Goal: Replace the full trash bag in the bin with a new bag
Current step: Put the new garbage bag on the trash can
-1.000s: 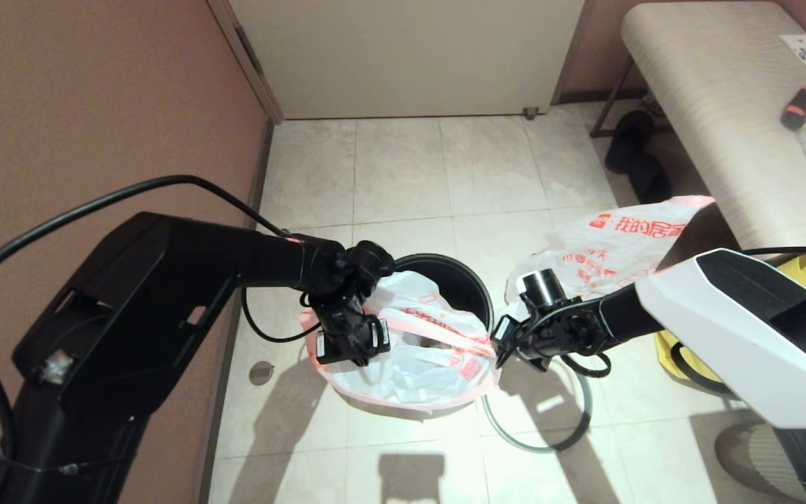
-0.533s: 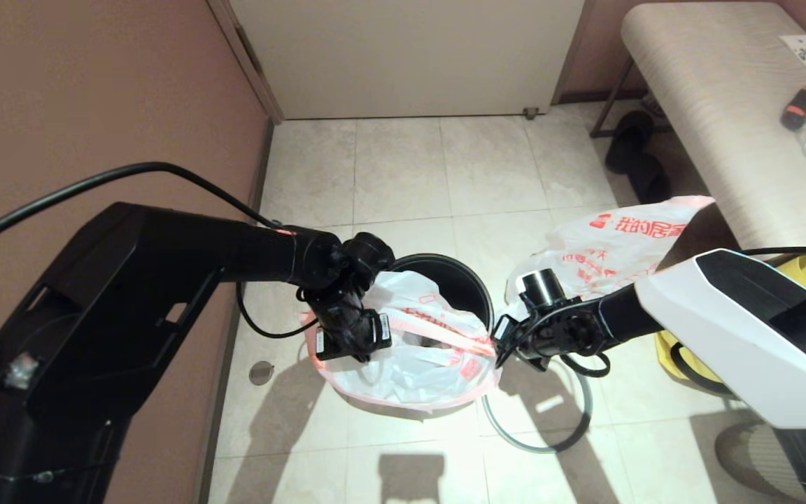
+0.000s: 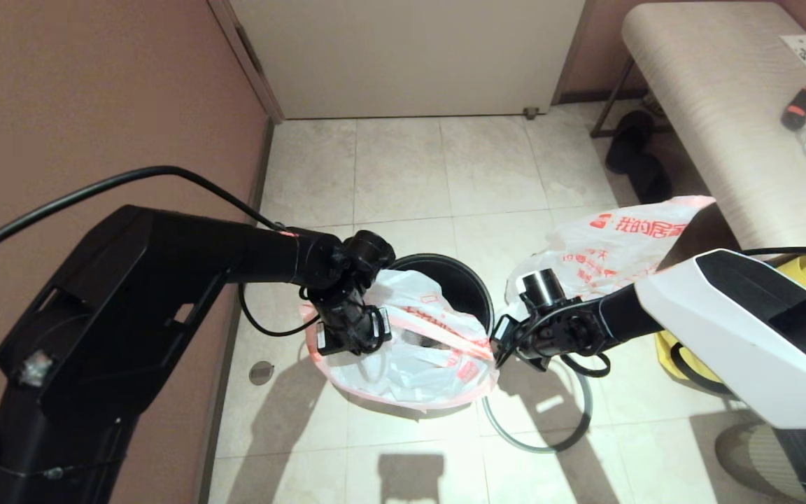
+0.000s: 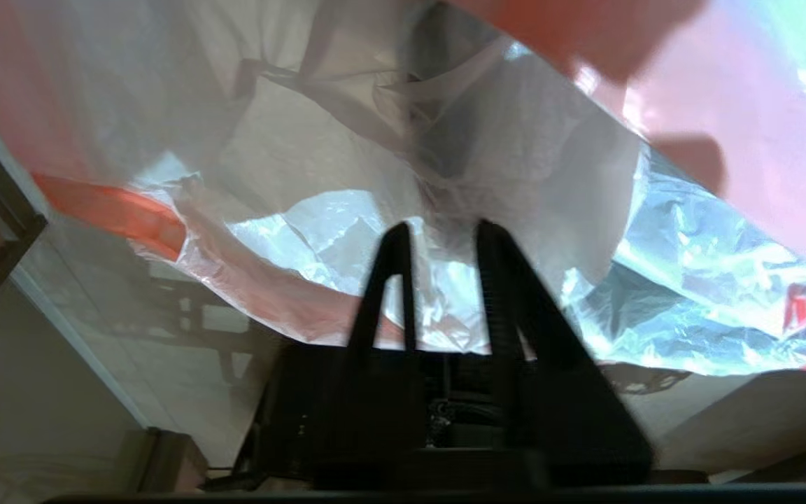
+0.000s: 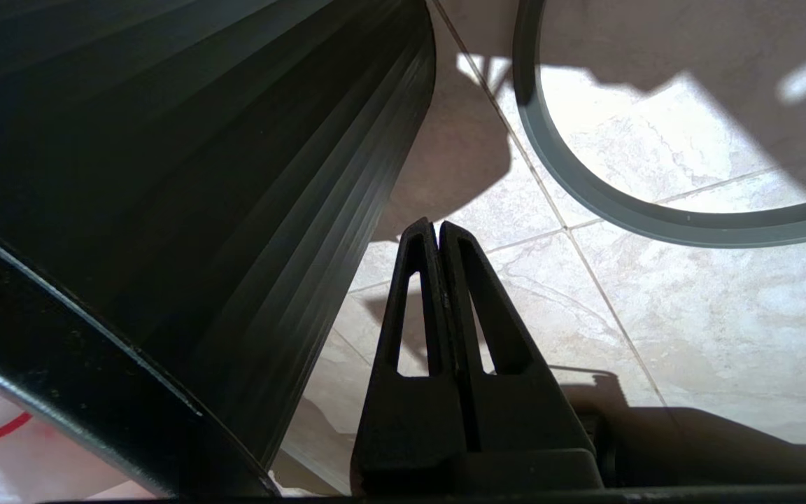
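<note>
Head view shows the new bag [image 3: 410,343] draped over the bin [image 3: 469,280], its pink edge hanging outside the bin's near rim. Left tool [image 3: 347,343], at the bin's left rim, has its fingers slightly parted with film just beyond them; whether it pinches any I cannot tell. Right tool [image 3: 497,350], pressed closed beside the bin's right wall, holds nothing. Spread the edge evenly before fitting the grey hoop [image 3: 536,437], lying right of the bin. Beyond the bin's right side sits the full trash bag [image 3: 606,252].

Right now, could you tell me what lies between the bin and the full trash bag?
The right gripper, shut, sits beside the bin, with the full trash bag behind it; the head view shows this.
</note>
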Available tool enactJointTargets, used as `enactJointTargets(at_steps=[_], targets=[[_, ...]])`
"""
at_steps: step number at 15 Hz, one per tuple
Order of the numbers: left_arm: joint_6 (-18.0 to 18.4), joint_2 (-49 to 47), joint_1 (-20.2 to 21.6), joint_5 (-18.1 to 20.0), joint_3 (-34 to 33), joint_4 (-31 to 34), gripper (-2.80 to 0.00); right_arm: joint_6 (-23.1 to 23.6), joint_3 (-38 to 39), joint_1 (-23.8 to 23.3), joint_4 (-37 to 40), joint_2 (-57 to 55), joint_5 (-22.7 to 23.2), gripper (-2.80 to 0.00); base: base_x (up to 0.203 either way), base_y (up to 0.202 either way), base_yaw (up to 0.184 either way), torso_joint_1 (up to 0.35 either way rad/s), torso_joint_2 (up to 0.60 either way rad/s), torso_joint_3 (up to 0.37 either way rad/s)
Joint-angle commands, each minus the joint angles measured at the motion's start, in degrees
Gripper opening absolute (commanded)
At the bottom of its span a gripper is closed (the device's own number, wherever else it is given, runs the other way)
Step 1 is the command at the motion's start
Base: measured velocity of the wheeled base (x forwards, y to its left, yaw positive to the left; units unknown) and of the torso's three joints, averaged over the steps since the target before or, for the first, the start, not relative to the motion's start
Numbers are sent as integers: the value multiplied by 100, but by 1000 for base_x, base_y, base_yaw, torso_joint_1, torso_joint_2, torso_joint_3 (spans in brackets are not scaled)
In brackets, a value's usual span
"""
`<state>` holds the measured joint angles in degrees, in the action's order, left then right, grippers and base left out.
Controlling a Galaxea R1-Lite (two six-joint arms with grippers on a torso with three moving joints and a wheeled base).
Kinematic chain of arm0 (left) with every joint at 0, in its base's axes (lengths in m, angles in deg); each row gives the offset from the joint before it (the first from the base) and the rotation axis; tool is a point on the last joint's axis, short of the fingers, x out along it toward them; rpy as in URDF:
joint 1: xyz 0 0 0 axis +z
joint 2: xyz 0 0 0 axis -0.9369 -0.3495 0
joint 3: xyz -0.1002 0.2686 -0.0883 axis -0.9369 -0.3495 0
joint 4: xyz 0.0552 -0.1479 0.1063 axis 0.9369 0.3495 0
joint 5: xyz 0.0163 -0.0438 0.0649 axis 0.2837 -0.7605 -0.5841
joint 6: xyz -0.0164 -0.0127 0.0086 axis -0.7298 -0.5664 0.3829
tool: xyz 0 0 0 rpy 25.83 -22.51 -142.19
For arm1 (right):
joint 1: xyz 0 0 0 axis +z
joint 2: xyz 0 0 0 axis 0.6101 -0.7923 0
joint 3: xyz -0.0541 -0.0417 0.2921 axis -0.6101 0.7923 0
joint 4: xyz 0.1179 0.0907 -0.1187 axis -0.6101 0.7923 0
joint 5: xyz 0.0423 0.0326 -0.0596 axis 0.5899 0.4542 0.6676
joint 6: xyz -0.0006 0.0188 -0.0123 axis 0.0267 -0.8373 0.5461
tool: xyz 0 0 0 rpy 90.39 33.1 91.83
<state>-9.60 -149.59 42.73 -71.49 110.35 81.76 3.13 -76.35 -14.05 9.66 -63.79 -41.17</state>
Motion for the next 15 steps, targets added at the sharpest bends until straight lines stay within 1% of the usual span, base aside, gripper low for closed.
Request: enactJointTargets(at_steps=[1,4,8,9,11,12,15], targets=[[-26,31,-25,-17,-12,22,0,-26,0,1,-4,-8,2,-280,0,0,0,0,0,0],[-27,24,-26,-20,-3,17,0,-26,0,1,-4,-17,2,-280,0,0,0,0,0,0],[-24,-434,-12,-32,80,-55,0,-26,0,1,-4,-9,2,-280,0,0,0,0,0,0],[-35,-564,7,-25,117,-269,0,-35,0,-7,-4,-8,2,-280,0,0,0,0,0,0],[-152,-751,28,-17,48,-922,0,-35,0,-7,-4,1,2,-280,0,0,0,0,0,0],[-213,-790,16,-20,-20,-1059,-280,-35,1,-7,-4,1,11,-280,0,0,0,0,0,0],[-220,-790,9,-56,-20,-1059,-280,-42,16,-24,-4,61,2,-280,0,0,0,0,0,0]])
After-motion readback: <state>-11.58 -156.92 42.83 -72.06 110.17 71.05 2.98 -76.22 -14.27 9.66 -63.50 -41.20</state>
